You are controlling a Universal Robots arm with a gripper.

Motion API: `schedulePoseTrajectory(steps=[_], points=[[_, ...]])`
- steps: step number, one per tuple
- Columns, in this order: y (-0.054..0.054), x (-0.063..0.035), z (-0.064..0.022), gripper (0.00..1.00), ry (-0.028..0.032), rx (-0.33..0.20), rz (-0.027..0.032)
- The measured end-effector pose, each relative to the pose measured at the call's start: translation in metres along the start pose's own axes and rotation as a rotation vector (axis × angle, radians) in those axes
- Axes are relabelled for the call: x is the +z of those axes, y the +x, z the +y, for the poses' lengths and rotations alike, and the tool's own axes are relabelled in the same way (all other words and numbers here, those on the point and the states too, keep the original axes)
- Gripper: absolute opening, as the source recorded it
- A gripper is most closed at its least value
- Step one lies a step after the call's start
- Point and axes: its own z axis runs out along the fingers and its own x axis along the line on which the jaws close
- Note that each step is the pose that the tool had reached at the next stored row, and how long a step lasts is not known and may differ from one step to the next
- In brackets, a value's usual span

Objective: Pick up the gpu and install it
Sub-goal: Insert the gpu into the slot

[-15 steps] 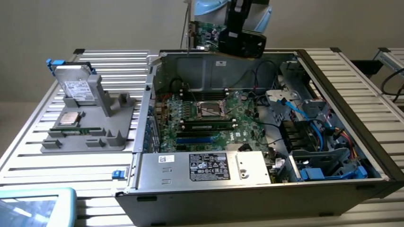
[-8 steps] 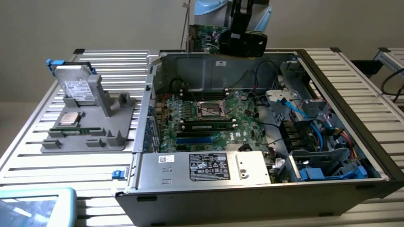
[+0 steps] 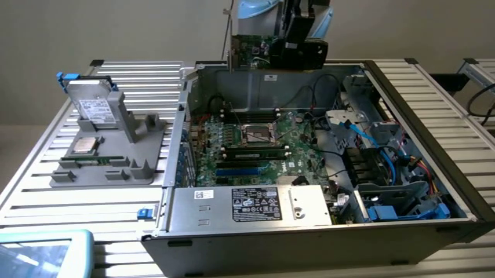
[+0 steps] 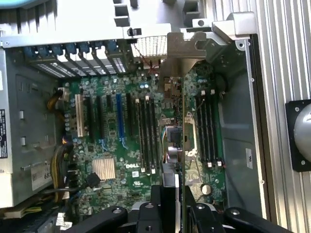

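A robot arm's black gripper (image 3: 290, 52) hangs above an open desktop computer case (image 3: 325, 249), its jaws partly closed and clamped on the gpu (image 3: 255, 51), which it holds in the air over the case's far end, clear of the parts below. The gpu is a thin, flat card with a green circuit-board face, dark components and a silvery metal bracket on one end. In the wrist view the gripper (image 4: 172, 206) grips the card edge-on, and the gpu (image 4: 182, 58) reaches away from it over the green motherboard (image 4: 112, 145), roughly parallel to the long expansion slots (image 4: 120, 116). The card looks light and rigid, though probably fragile: its small soldered parts and contact edge would not tolerate twisting or scraping, so a hold across the flat faces, away from the contact edge, seems safest. The case is grey sheet metal, hard-edged, crowded with cables. Beside it, on a ribbed metal table (image 3: 39, 191), a grey moulded tray (image 3: 108, 168) holds a silver hard drive (image 3: 94, 107) propped upright.
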Motion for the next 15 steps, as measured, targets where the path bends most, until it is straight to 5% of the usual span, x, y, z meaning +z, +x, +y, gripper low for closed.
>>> schedulePoseTrajectory(steps=[3,4,15], points=[[0.0000,0.0000,0.0000,0.27,0.0021,-0.027,0.0352],[0.0000,0.0000,-0.0001,0.27,0.0025,-0.032,0.0417],[0.0014,0.0009,0.0002,0.27,0.0030,-0.034,0.0324]])
